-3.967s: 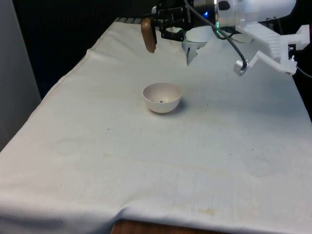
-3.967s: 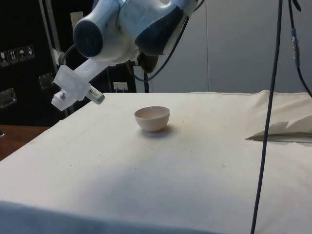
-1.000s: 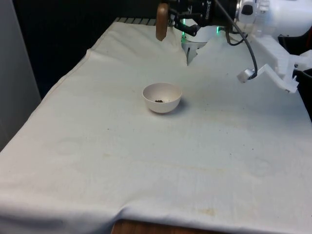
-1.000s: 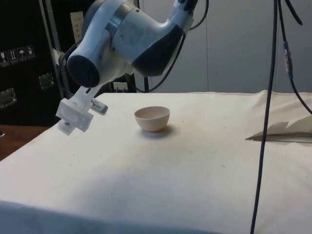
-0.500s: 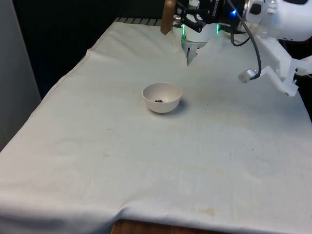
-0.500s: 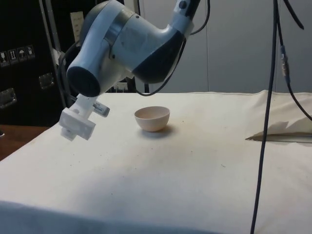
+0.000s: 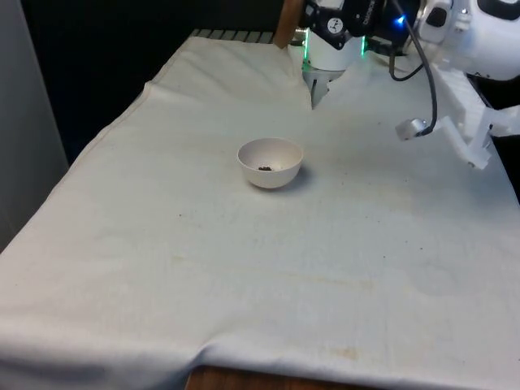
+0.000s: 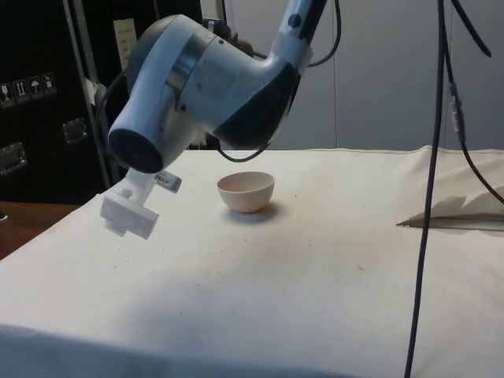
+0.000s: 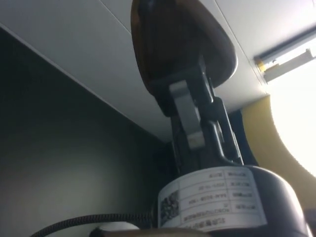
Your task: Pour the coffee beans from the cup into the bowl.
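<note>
Gripping glossy brown cup (image 9: 173, 44), round white bowl (image 7: 270, 162)

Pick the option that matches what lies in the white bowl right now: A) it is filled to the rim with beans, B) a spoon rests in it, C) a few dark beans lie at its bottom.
C: the front view shows the bowl holding a few dark beans at its bottom.

A small white bowl (image 7: 270, 162) sits upright on the cloth with a few dark coffee beans (image 7: 265, 169) inside, while the brown cup (image 7: 286, 23) is held high beyond the bowl.
</note>
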Action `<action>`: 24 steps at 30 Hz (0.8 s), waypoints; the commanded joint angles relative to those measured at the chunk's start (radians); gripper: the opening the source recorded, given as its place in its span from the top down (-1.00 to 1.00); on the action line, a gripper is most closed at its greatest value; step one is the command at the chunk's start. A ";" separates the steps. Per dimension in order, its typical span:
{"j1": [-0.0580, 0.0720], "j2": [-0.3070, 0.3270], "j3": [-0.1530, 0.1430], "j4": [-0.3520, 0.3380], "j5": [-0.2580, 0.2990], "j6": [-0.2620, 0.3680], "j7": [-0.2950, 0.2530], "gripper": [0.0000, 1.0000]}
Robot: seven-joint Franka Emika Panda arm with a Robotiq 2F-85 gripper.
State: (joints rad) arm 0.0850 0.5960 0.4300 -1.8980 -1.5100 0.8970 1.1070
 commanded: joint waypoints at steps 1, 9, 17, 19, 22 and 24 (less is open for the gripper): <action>0.008 0.011 -0.003 0.011 -0.004 -0.020 0.005 0.91; 0.012 0.045 0.007 0.041 -0.024 -0.077 0.011 0.91; 0.008 0.049 0.013 0.042 -0.026 -0.086 0.014 0.91; 0.008 0.049 0.013 0.042 -0.026 -0.086 0.014 0.91; 0.008 0.049 0.013 0.042 -0.026 -0.087 0.014 0.91; 0.008 0.049 0.013 0.041 -0.026 -0.087 0.014 0.91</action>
State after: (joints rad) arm 0.0930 0.6450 0.4430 -1.8570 -1.5360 0.8100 1.1210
